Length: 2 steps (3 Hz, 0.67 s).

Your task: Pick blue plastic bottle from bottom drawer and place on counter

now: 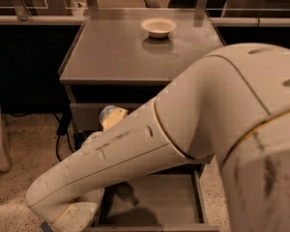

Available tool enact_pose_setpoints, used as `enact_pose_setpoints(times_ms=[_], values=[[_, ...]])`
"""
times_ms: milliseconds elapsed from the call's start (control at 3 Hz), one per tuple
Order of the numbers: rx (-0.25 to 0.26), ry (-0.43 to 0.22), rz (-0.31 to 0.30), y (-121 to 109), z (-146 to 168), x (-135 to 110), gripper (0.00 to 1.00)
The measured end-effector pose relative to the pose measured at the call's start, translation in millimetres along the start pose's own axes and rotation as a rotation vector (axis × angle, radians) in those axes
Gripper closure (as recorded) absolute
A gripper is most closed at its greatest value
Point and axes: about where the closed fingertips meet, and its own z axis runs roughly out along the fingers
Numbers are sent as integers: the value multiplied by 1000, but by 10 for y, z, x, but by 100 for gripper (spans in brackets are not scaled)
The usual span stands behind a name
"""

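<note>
one counter (111, 57), one bowl (158, 27), one bottom drawer (157, 204); gripper hidden behind the arm

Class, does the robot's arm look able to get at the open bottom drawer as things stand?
Probably yes: the bottom drawer stands pulled open, with no lid over it, and the arm bends low across its front corner. The gripper is hidden behind the arm.
</note>
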Motion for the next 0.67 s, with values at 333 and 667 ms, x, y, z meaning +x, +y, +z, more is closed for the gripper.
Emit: enact_pose_setpoints(times_ms=[333, 667], values=[[23, -13, -4, -175, 3, -33, 100], [197, -66, 38, -1134, -238, -239, 100]])
